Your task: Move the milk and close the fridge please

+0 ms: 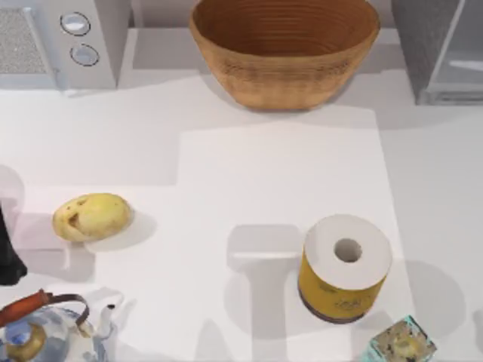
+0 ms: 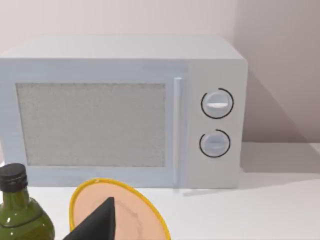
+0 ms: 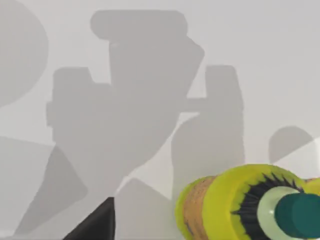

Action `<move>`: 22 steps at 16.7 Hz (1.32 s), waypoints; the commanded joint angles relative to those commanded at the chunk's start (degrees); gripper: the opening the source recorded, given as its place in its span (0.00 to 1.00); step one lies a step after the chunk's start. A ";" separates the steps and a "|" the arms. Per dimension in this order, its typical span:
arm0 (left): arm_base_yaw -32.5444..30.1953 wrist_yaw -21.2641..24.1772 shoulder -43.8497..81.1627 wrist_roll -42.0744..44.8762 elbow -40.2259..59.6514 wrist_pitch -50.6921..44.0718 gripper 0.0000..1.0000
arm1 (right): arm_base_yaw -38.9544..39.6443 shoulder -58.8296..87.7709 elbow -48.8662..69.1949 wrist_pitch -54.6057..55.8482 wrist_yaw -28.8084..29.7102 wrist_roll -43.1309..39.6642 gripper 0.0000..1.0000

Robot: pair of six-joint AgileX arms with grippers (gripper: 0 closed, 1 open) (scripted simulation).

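The fridge [image 1: 445, 49] stands at the counter's [image 1: 264, 173] far right corner. Step 1, finding the milk, seems pending. Left gripper [image 2: 95, 225] faces the microwave [image 2: 125, 115], right gripper [image 3: 95, 225] hovers above the counter; I cannot tell how open either is.

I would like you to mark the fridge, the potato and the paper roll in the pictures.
fridge [image 1: 453, 56]: top view, on its pale door panel.
potato [image 1: 92, 216]: top view, on the middle of its yellow skin.
paper roll [image 1: 332, 249]: top view, on its white top face beside the hole.
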 joint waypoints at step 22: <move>0.00 0.00 0.00 0.00 0.00 0.00 1.00 | -69.03 82.88 27.56 -1.93 -42.01 -86.51 1.00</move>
